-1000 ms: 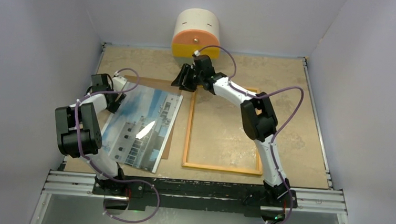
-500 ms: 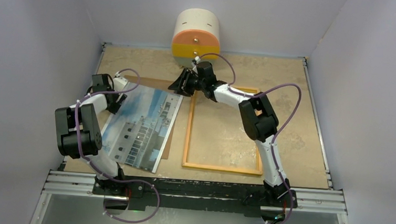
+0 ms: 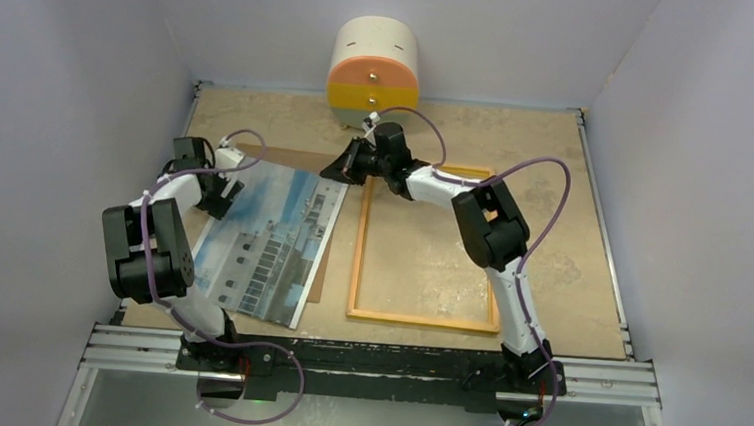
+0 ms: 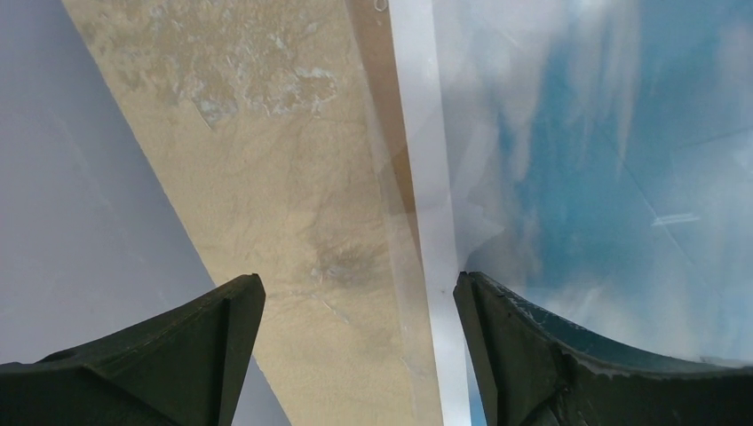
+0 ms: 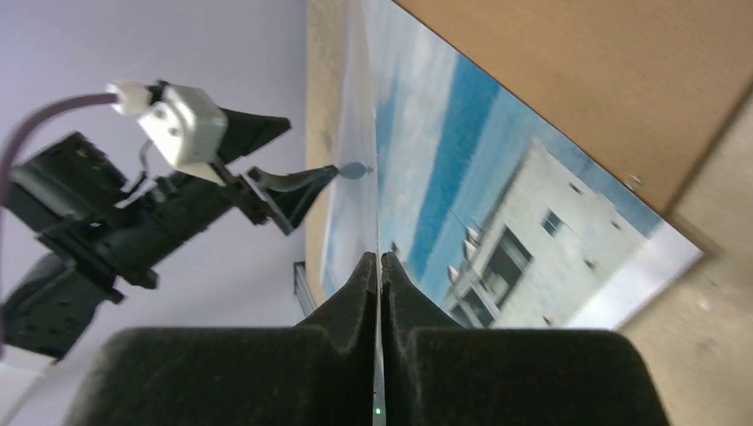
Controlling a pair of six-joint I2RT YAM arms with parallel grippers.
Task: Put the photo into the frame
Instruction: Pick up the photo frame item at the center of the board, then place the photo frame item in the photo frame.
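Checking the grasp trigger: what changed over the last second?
The right gripper slid a little left onto the photo at its far corner and shut, pinching the clear sheet over the photo. The glare streak on the photo is gone. The left gripper stayed open at the photo's left edge. The frame has not moved.

Glossy paper photo; pale wood frame; matt brown board; mottled matt tabletop.
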